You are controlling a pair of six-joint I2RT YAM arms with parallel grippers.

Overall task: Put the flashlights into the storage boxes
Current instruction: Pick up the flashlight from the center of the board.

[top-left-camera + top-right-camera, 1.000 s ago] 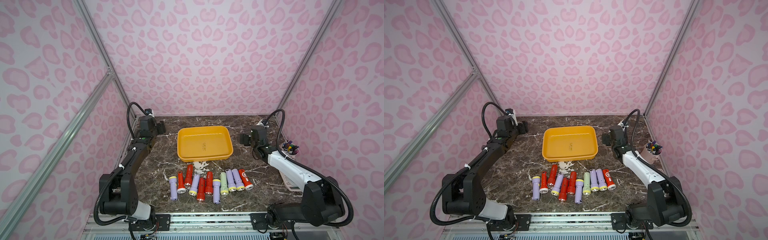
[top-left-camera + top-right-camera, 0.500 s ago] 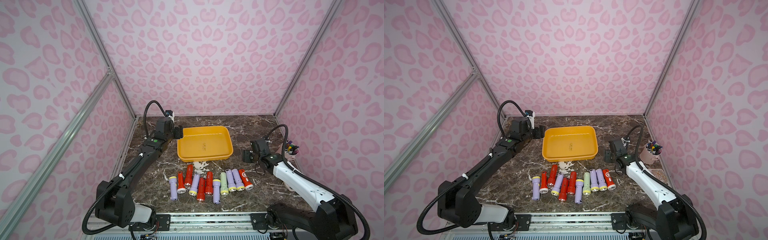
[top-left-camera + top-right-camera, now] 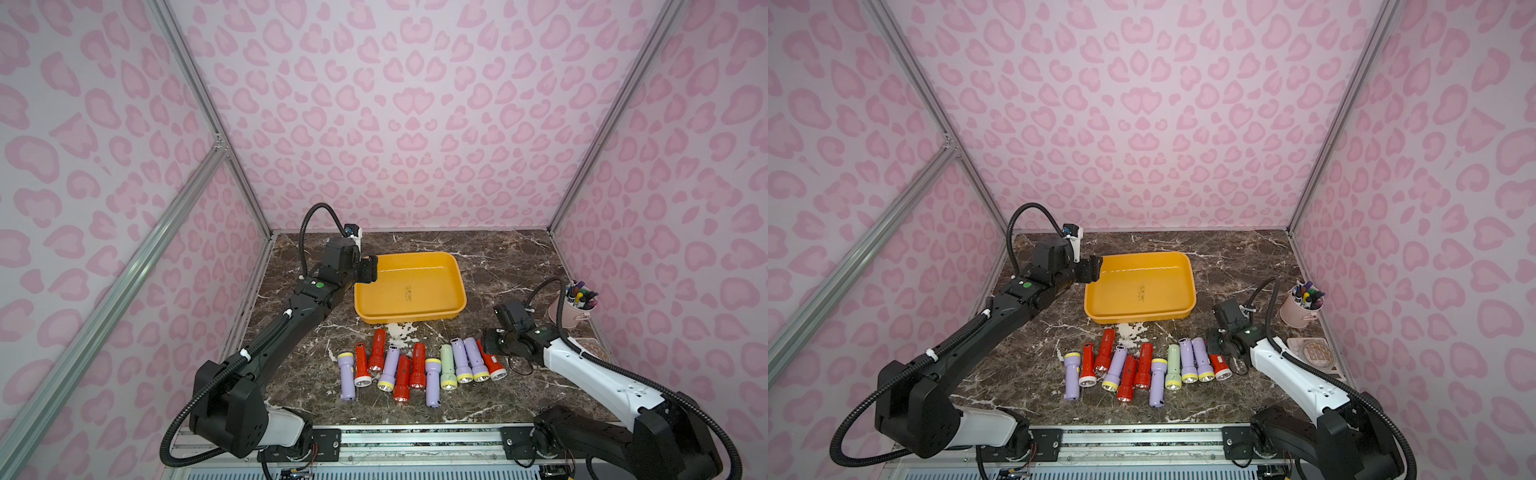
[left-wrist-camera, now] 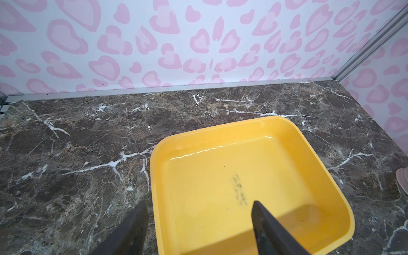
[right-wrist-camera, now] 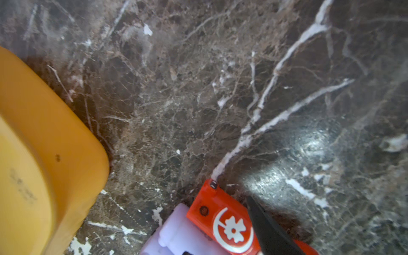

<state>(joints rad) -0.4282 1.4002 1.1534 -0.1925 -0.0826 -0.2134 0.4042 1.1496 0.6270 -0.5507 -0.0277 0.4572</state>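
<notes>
Marble table (image 3: 478, 266), yellow tray (image 3: 409, 319) mid-table. All eleven flashlights (image 3: 417, 365) lay on the table in a loose row just in front of the tray, outside it. Long axes ran roughly front-to-back, slightly fanned. Nine had their heads toward the front edge. The leftmost lilac flashlight (image 3: 345, 378) and a second lilac one (image 3: 432, 384) had their yellow-ringed heads toward the tray.

At the row's right end the right gripper (image 3: 490, 343) was down on the tail of the last red flashlight (image 3: 494, 368). That tail was mostly hidden under the gripper in both top views (image 3: 1213, 338).

In the right wrist view, one black finger (image 5: 268, 223) lay along the side of the red flashlight (image 5: 220, 217), touching or nearly so. The second finger was out of frame and the head end was cut off by the frame edge. A lilac neighbour (image 5: 176, 236) sat against the other side. Couldn't tell whether the fingers were clamped on it or just beside it.

Over the tray's far-left corner the left gripper (image 3: 368, 270) hovered, well apart from the row, fingers spread wide, holding nothing. Its wrist view showed one finger (image 4: 134, 227) over the table outside the tray wall, the other (image 4: 269, 227) over the tray floor (image 4: 209, 194).
</notes>
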